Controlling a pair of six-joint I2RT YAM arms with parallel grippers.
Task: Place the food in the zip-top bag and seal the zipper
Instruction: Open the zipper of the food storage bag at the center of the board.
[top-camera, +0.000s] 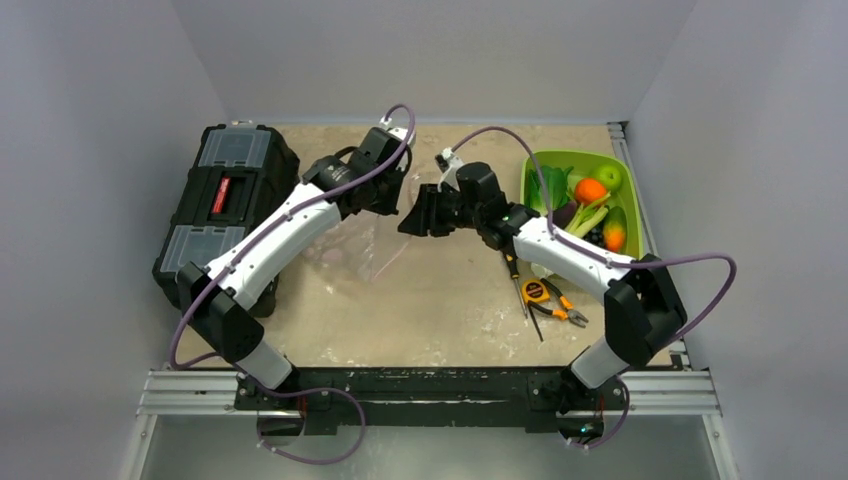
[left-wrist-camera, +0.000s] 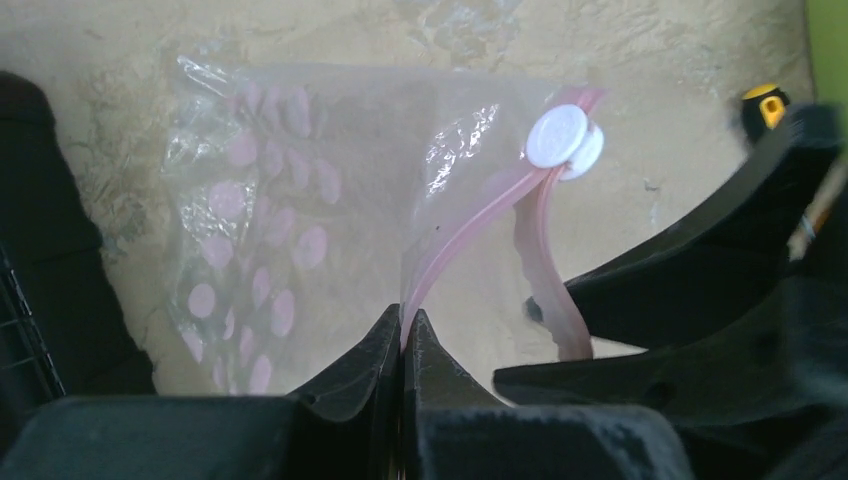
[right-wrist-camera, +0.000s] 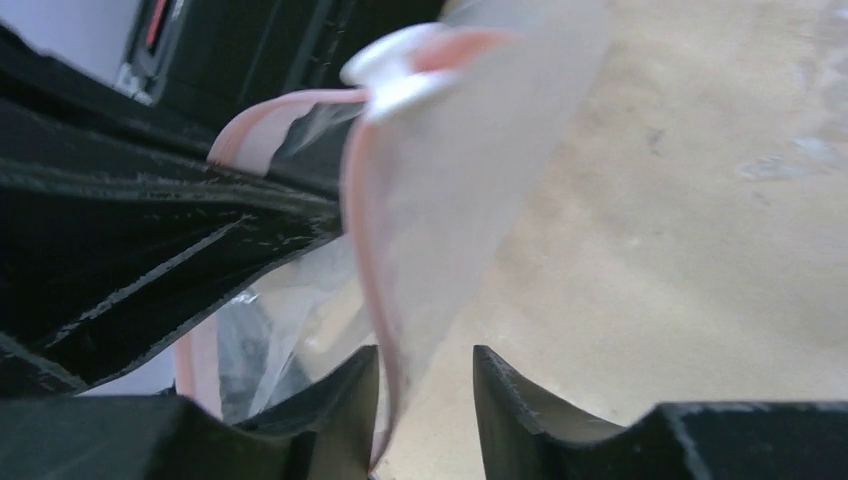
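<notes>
One zip-top bag (left-wrist-camera: 300, 200), pink zipper (left-wrist-camera: 543, 265) rising diagonally

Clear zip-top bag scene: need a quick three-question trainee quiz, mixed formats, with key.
1. True or false: the leafy green vegetables are already inside the clear plastic zip-top bag.
2. The left jaws are shut on: A) the bag's pale-pink zipper strip; B) the black toolbox; C) an orange round fruit.
3. Fill in: the vegetables lie in the ____.
Key: 1 false; 2 A; 3 lime-green plastic bin.
</notes>
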